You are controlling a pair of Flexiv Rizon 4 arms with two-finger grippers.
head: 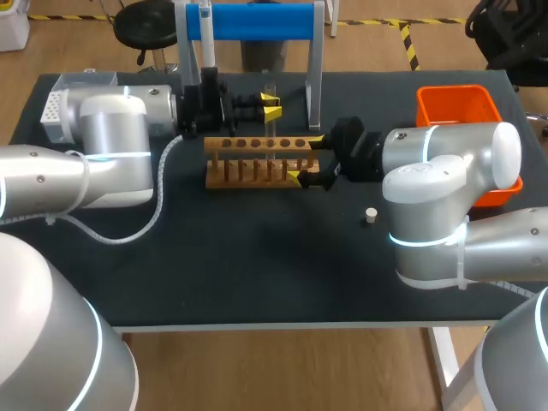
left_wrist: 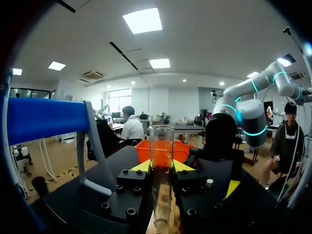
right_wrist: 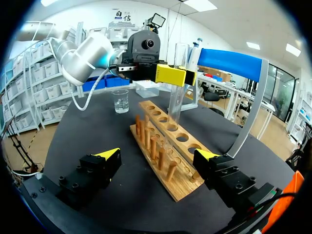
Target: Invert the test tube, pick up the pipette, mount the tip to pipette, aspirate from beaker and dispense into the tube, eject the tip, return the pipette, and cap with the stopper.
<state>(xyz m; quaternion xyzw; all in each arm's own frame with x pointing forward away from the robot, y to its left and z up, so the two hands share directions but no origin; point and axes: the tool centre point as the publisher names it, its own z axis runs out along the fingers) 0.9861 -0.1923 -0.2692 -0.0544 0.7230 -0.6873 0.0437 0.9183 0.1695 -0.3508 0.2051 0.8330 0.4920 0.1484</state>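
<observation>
A clear glass test tube [left_wrist: 162,144] stands upright, open end up, with my left gripper [left_wrist: 162,167] shut on it. From the right wrist view the tube [right_wrist: 176,83] hangs from the left gripper [right_wrist: 175,75] with its lower end at a hole of the wooden rack [right_wrist: 165,146]. My right gripper [right_wrist: 156,158] is open, one finger on each side of the rack's [head: 257,159] near end. The beaker [right_wrist: 120,101] stands beyond the rack. The pipette [right_wrist: 195,50] hangs on the blue-barred stand [head: 250,21]. A small pale stopper [head: 370,215] lies on the table by the right arm.
An orange bin [head: 457,107] sits at the back right of the table. A white tip box [head: 62,104] sits at the back left, behind my left arm. The stand's legs [head: 314,77] rise just behind the rack.
</observation>
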